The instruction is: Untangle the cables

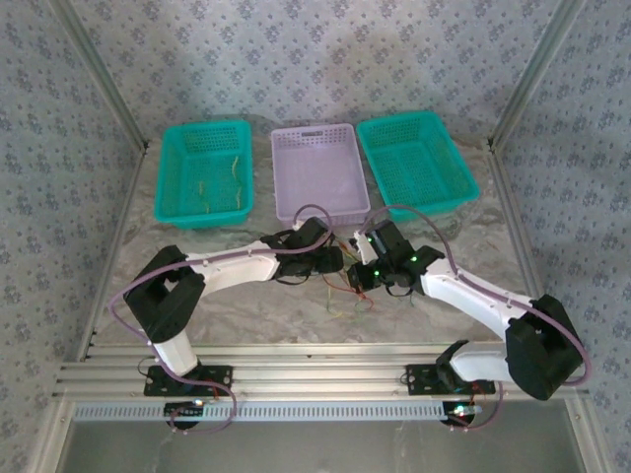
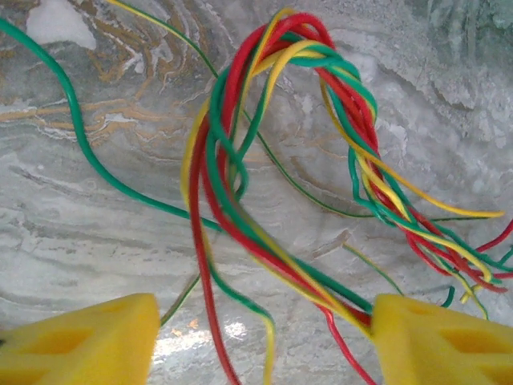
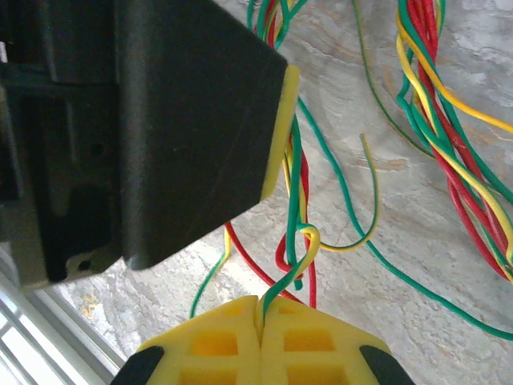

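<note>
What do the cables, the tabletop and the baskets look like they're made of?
The cables look like plastic-sheathed wire: glossy, bending in smooth loops. The tabletop looks like polished marble, veined and reflective, though possibly a printed surface. The baskets seem moulded plastic, with perforated walls.

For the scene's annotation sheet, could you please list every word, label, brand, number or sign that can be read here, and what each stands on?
None: no readable text in any view. The left teal basket, the lavender basket, the right teal basket, the cables and the marbled table carry no markings. The wall covering bears only a repeated ornament, not letters.
</note>
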`<move>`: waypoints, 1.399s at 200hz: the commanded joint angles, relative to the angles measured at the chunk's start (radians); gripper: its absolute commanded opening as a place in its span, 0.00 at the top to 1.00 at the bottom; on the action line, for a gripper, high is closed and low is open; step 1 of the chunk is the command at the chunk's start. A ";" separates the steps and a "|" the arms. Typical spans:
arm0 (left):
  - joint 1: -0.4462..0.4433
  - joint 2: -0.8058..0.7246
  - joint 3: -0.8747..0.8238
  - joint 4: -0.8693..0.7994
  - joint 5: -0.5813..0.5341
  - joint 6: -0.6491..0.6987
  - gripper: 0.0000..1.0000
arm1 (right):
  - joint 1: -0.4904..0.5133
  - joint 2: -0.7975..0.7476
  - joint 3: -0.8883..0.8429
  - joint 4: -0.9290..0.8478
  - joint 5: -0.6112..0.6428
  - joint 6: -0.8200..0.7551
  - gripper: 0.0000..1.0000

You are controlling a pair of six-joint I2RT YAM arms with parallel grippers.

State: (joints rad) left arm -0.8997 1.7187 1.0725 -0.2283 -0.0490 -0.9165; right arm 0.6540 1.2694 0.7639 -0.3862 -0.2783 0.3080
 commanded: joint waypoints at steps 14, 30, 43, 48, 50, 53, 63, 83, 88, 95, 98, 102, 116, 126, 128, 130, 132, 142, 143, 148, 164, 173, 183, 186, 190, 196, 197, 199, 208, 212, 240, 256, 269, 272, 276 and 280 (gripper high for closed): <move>-0.007 0.002 0.015 0.020 -0.025 -0.013 0.52 | 0.026 -0.042 0.004 0.039 -0.064 -0.046 1.00; -0.007 0.004 0.017 0.016 -0.033 -0.015 0.58 | 0.033 -0.048 0.001 0.042 -0.061 -0.050 1.00; -0.007 0.002 0.018 0.008 -0.043 -0.015 0.65 | 0.033 -0.050 0.000 0.043 -0.069 -0.055 1.00; -0.007 0.001 0.018 0.005 -0.048 -0.016 0.67 | 0.034 -0.050 0.000 0.044 -0.075 -0.057 1.00; -0.007 0.001 0.018 0.003 -0.050 -0.016 0.67 | 0.035 -0.051 0.000 0.045 -0.077 -0.058 1.00; -0.007 0.001 0.018 0.003 -0.052 -0.016 0.68 | 0.037 -0.052 -0.001 0.048 -0.082 -0.058 1.00; -0.007 0.001 0.018 0.001 -0.056 -0.016 0.68 | 0.043 -0.055 -0.003 0.053 -0.088 -0.062 1.00; -0.007 0.001 0.019 -0.005 -0.056 -0.016 0.70 | 0.052 -0.060 -0.004 0.054 -0.079 -0.069 1.00; -0.007 0.001 0.018 -0.006 -0.057 -0.016 0.72 | 0.054 -0.062 -0.005 0.055 -0.078 -0.070 1.00; -0.006 0.001 0.018 -0.006 -0.057 -0.017 0.72 | 0.054 -0.063 -0.005 0.055 -0.078 -0.072 1.00; -0.005 0.001 0.018 -0.007 -0.057 -0.017 0.72 | 0.056 -0.064 -0.006 0.057 -0.077 -0.072 1.00; -0.006 0.001 0.017 -0.008 -0.055 -0.018 0.72 | 0.056 -0.065 -0.006 0.057 -0.075 -0.072 1.00; -0.005 -0.001 0.017 -0.008 -0.055 -0.019 0.72 | 0.058 -0.070 -0.009 0.058 -0.068 -0.074 1.00; -0.004 -0.001 0.017 -0.009 -0.054 -0.019 0.75 | 0.060 -0.070 -0.010 0.057 -0.058 -0.074 1.00; -0.004 -0.001 0.017 -0.009 -0.055 -0.019 0.76 | 0.059 -0.070 -0.009 0.058 -0.057 -0.073 1.00; -0.005 -0.001 0.017 -0.009 -0.055 -0.019 0.77 | 0.060 -0.070 -0.009 0.057 -0.056 -0.074 1.00; -0.004 -0.001 0.017 -0.009 -0.055 -0.019 0.77 | 0.061 -0.070 -0.009 0.057 -0.056 -0.074 1.00; -0.003 0.000 0.016 -0.009 -0.054 -0.021 0.80 | 0.061 -0.070 -0.011 0.057 -0.051 -0.075 1.00; -0.002 0.000 0.016 -0.009 -0.054 -0.021 0.81 | 0.062 -0.071 -0.011 0.058 -0.049 -0.074 1.00; -0.003 -0.001 0.018 -0.011 -0.052 -0.022 0.84 | 0.061 -0.071 -0.011 0.057 -0.046 -0.073 1.00; -0.001 -0.001 0.018 -0.013 -0.052 -0.024 0.91 | 0.064 -0.072 -0.010 0.053 -0.035 -0.073 1.00; 0.001 -0.002 0.018 -0.014 -0.052 -0.024 0.93 | 0.065 -0.073 -0.008 0.050 -0.026 -0.074 1.00; 0.003 -0.002 0.018 -0.016 -0.052 -0.024 0.97 | 0.065 -0.074 -0.009 0.047 -0.017 -0.073 1.00; 0.004 -0.003 0.018 -0.018 -0.052 -0.024 0.99 | 0.064 -0.074 -0.009 0.047 -0.016 -0.073 1.00; 0.005 -0.004 0.018 -0.020 -0.051 -0.024 1.00 | 0.065 -0.074 -0.010 0.047 -0.013 -0.074 1.00; 0.006 -0.006 0.018 -0.022 -0.052 -0.024 1.00 | 0.064 -0.075 -0.009 0.045 -0.008 -0.073 1.00; 0.007 -0.006 0.018 -0.022 -0.052 -0.024 1.00 | 0.065 -0.075 -0.008 0.045 -0.007 -0.073 1.00; 0.007 -0.007 0.017 -0.022 -0.052 -0.023 1.00 | 0.064 -0.076 -0.008 0.044 -0.005 -0.072 1.00; 0.010 -0.011 0.017 -0.025 -0.054 -0.021 1.00 | 0.065 -0.074 -0.009 0.042 0.004 -0.072 1.00; 0.010 -0.014 0.016 -0.027 -0.056 -0.021 1.00 | 0.064 -0.074 -0.007 0.039 0.009 -0.072 1.00; 0.026 -0.050 -0.003 -0.039 -0.073 -0.019 1.00 | 0.064 -0.073 -0.008 0.012 0.084 -0.061 1.00; 0.036 -0.087 -0.022 -0.040 -0.082 -0.021 1.00 | 0.056 -0.060 -0.011 -0.016 0.153 -0.043 1.00; 0.043 -0.121 -0.031 -0.051 -0.095 -0.016 1.00 | 0.048 -0.044 -0.013 -0.046 0.194 -0.024 1.00; 0.043 -0.128 -0.031 -0.055 -0.099 -0.015 1.00 | 0.045 -0.041 -0.014 -0.051 0.198 -0.021 1.00; 0.043 -0.138 -0.032 -0.060 -0.103 -0.012 1.00 | 0.039 -0.037 -0.015 -0.056 0.205 -0.011 1.00; 0.045 -0.148 -0.032 -0.064 -0.107 -0.010 1.00 | 0.032 -0.033 -0.017 -0.058 0.211 -0.002 1.00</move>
State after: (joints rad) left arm -0.8688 1.6550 1.0599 -0.2272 -0.1020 -0.9443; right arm 0.7136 1.2247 0.7502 -0.3820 -0.1879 0.2665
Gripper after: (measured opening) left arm 0.040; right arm 0.053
